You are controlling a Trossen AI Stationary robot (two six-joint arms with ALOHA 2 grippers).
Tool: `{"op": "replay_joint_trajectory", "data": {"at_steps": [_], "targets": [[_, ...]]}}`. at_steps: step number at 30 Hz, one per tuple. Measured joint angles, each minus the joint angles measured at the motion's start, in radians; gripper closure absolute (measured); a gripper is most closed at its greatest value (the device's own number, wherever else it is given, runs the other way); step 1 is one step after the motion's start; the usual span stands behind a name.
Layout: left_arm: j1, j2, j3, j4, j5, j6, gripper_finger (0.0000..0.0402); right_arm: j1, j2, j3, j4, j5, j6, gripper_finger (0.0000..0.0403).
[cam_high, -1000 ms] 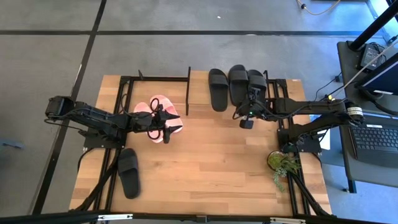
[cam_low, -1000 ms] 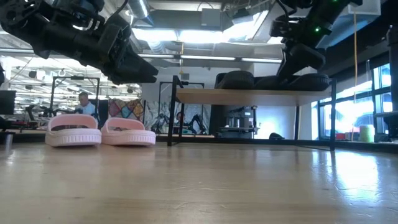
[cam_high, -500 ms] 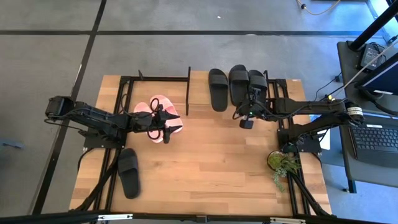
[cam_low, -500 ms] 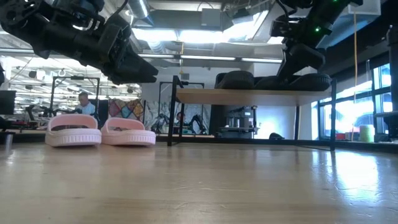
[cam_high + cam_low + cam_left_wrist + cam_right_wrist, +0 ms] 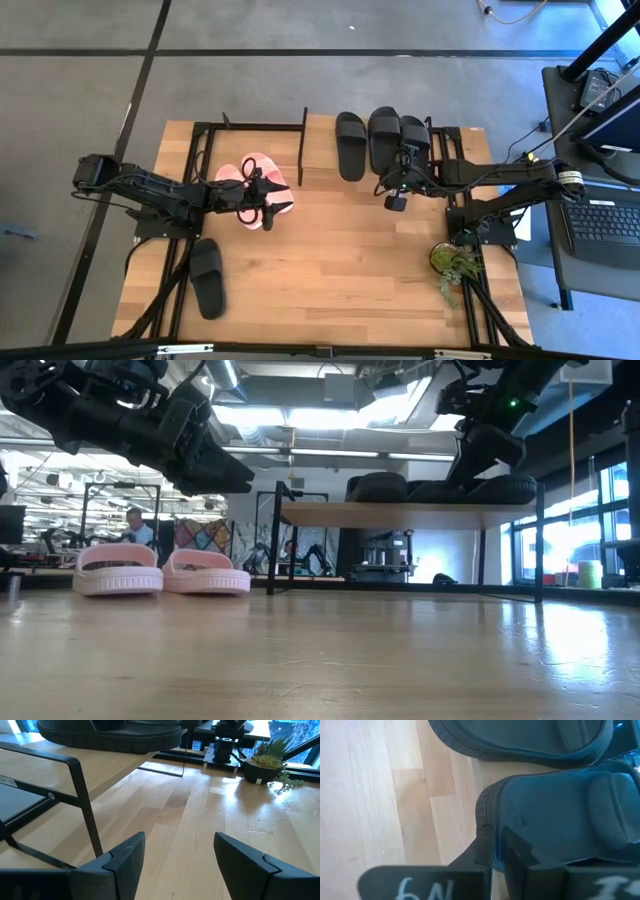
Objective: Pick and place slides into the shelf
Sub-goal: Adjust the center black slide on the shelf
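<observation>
The right hand (image 5: 397,188) gripped the heel of a black slide (image 5: 414,134) lying lengthwise on the shelf (image 5: 318,150); the left hand (image 5: 268,205) hovered open beside the pink slides (image 5: 252,172).

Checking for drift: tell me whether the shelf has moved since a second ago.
Yes. In the low view the shelf has shifted slightly toward the camera.

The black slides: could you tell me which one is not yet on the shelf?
The lone black slide lying on the tabletop near the left arm's base. The other three black slides sit on the shelf.
</observation>
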Motion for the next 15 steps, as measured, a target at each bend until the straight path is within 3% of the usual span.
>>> {"op": "replay_joint_trajectory", "data": {"at_steps": [15], "targets": [[0.0, 0.0, 0.0, -0.001, 0.0, 0.0, 0.0173, 0.008, 0.0, 0.124, -0.123, -0.033, 0.099, 0.038]]}}
